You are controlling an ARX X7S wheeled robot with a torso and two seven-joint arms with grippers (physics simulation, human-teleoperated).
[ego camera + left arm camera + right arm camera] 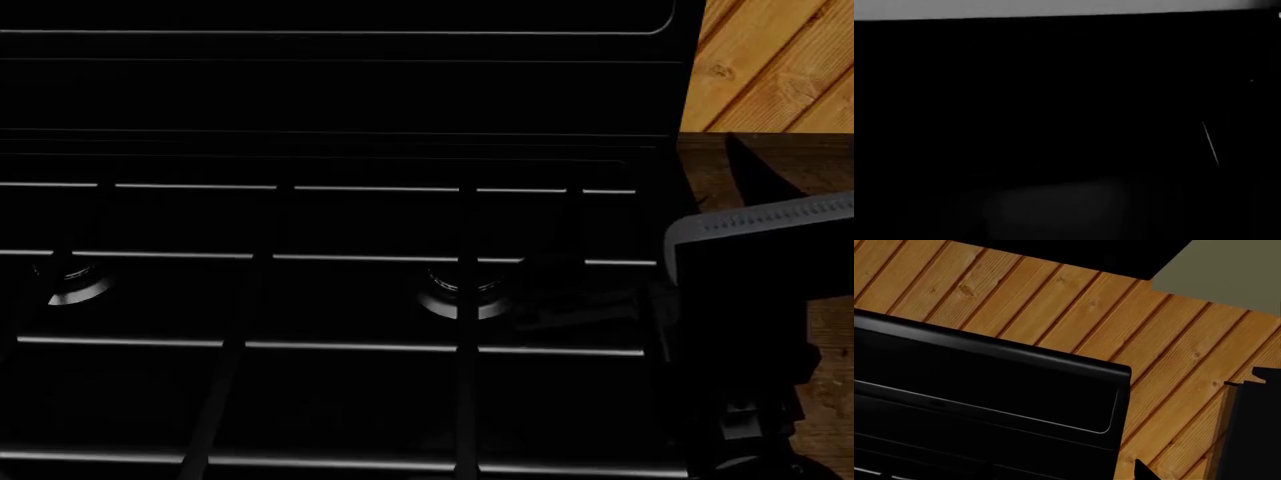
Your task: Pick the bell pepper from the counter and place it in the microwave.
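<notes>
The bell pepper and the microwave are out of view. A strip of the dark brown counter (817,165) shows at the far right of the head view, beside the black stove top (334,300). My right arm (747,300) rises over that right edge as a dark block with a grey rim. In the right wrist view only one dark fingertip (1142,472) stands out against the wood planks, so the jaws' gap is unreadable. The left wrist view is almost wholly black, with a pale band (1054,7) along one edge, and no fingers can be made out there.
Two stove burners (461,298) (70,285) sit under black grate bars. The stove's raised black back panel (987,390) stands against a light wood plank wall (1054,300). A pale grey-green surface (1227,270) lies beyond the planks.
</notes>
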